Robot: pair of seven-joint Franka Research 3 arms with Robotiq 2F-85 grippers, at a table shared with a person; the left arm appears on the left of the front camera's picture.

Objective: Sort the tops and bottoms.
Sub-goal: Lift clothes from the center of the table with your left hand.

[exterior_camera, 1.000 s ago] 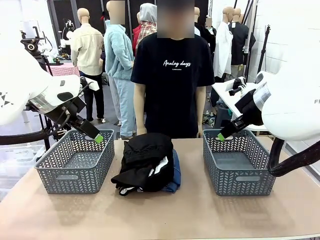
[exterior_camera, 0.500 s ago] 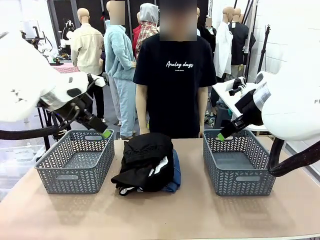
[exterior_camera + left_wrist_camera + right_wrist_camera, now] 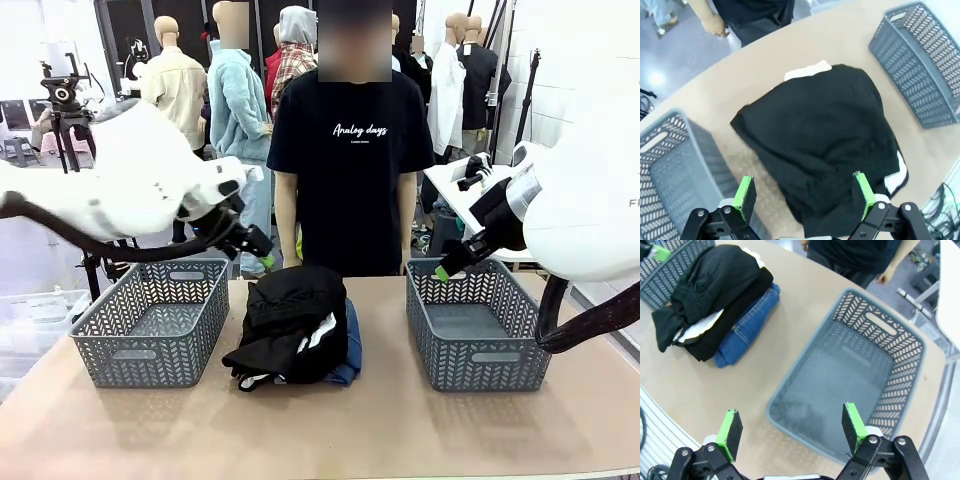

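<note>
While both arms hover, my left gripper [image 3: 805,192] stands wide open, empty, facing black tops [image 3: 825,135] at frame centre. Likewise my right gripper [image 3: 790,427] wide open, empty, facing grey basket [image 3: 850,385]. Blue jeans [image 3: 747,330] under tops, upper left of right wrist frame. Second basket [image 3: 150,350] lower left in front frame; person [image 3: 345,150] behind table [image 3: 400,420].

A tan table [image 3: 380,430] runs across the foreground. On it stand two grey lattice baskets, well apart: the left basket [image 3: 150,355] near the left end and the right basket [image 3: 478,358] near the right end. A person [image 3: 350,170] in a black T-shirt lettered "Analog days" stands at the far edge, between the baskets. A camera tripod [image 3: 62,92] stands far behind on the left.
</note>
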